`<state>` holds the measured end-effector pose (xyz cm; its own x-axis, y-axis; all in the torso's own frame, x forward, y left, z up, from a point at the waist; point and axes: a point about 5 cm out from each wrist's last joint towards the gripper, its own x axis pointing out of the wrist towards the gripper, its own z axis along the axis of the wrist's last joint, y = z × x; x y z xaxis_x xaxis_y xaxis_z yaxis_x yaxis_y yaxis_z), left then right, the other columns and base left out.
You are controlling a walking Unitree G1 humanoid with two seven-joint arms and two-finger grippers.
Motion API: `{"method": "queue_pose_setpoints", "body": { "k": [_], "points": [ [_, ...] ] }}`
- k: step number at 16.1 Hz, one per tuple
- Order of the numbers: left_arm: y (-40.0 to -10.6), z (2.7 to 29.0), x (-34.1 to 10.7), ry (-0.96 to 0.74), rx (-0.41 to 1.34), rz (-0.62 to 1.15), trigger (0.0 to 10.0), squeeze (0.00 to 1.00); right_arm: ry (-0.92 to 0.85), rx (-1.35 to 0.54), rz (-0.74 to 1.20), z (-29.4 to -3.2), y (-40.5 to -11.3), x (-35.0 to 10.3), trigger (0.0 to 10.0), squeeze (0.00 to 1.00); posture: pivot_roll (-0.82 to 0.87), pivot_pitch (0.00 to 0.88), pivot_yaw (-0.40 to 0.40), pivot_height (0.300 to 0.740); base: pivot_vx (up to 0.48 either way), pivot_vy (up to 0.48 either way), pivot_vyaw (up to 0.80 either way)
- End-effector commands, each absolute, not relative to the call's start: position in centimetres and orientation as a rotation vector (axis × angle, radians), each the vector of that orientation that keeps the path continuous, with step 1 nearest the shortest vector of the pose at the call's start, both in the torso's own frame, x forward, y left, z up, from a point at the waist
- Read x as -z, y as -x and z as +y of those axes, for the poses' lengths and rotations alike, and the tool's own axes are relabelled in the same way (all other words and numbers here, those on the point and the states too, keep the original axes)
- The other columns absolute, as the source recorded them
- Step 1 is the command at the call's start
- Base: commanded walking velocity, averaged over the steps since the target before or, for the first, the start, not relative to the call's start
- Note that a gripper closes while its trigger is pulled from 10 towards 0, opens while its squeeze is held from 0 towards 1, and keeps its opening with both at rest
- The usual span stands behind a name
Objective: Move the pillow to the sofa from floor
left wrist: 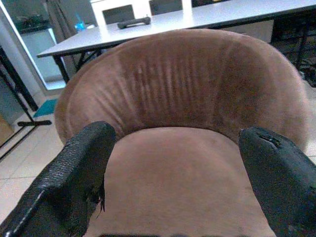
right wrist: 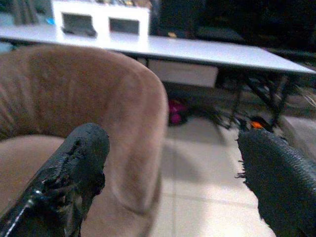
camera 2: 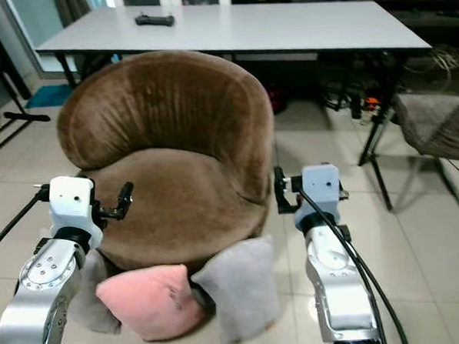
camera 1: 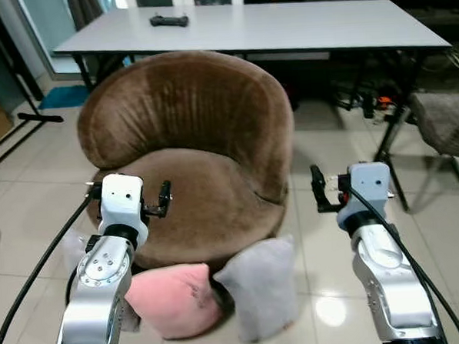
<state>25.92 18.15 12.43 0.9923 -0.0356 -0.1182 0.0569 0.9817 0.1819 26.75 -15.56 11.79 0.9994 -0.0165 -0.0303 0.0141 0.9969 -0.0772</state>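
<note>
From the head, a pink pillow (camera 1: pixel 174 298) and grey pillow (camera 1: pixel 260 286) leaned on the brown sofa (camera 1: pixel 190 151); both end effectors, left (left wrist: pixel 180 173) and right (right wrist: pixel 173 173), hovered spread wide, empty.

Tiled floor (camera 1: pixel 328 147): brown sofa (camera 1: pixel 190 155); pink pillow (camera 1: pixel 174 298) and grey pillow (camera 1: pixel 258 286) touching its front base. Bench (camera 1: pixel 283 26): black remote (camera 1: pixel 168 21).

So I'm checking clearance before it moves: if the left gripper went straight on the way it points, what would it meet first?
Probably the brown chair. The left gripper, fingers open, points over the seat at the curved backrest, with nothing between. It would likely meet the seat cushion or backrest first; depth is hard to judge.
</note>
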Motion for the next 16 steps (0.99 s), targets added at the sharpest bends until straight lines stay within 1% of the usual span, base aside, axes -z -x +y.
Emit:
{"method": "queue_pose_setpoints", "body": {
  "k": [1, 6, 8, 11, 16],
  "points": [
    [-25.93, 18.81, -12.67, -0.207, 0.011, 0.120, 10.0, 0.00, 0.051, -0.012, 0.003, -14.83, -26.96, -12.30, 10.0, 0.00, -0.06, 0.000, 0.031, 0.740, 0.000, 0.000, 0.00],
    [-25.89, 18.57, -12.80, -0.231, 0.019, 0.102, 10.0, 0.00, 0.077, -0.013, -0.023, -14.54, -27.14, -12.39, 10.0, 0.00, -0.06, 0.000, 0.023, 0.740, 0.000, 0.000, 0.00],
    [-25.86, 18.52, -12.77, -0.233, 0.018, 0.101, 10.0, 0.00, 0.046, -0.062, 0.009, -14.33, -27.09, -12.16, 10.0, 0.00, -0.06, 0.000, 0.020, 0.740, 0.000, -0.394, 0.00],
    [-25.93, 18.49, -12.85, -0.235, 0.017, 0.093, 10.0, 0.00, 0.071, -0.055, 0.008, -14.24, -27.29, -12.08, 10.0, 0.00, -0.06, 0.000, 0.013, 0.740, 0.000, -0.480, 0.74],
    [-25.92, 18.56, -12.82, -0.235, 0.013, 0.082, 10.0, 0.00, 0.046, -0.089, 0.012, -13.98, -27.34, -12.01, 10.0, 0.00, -0.05, 0.000, 0.007, 0.740, 0.000, -0.480, 0.00]
  ]
}}
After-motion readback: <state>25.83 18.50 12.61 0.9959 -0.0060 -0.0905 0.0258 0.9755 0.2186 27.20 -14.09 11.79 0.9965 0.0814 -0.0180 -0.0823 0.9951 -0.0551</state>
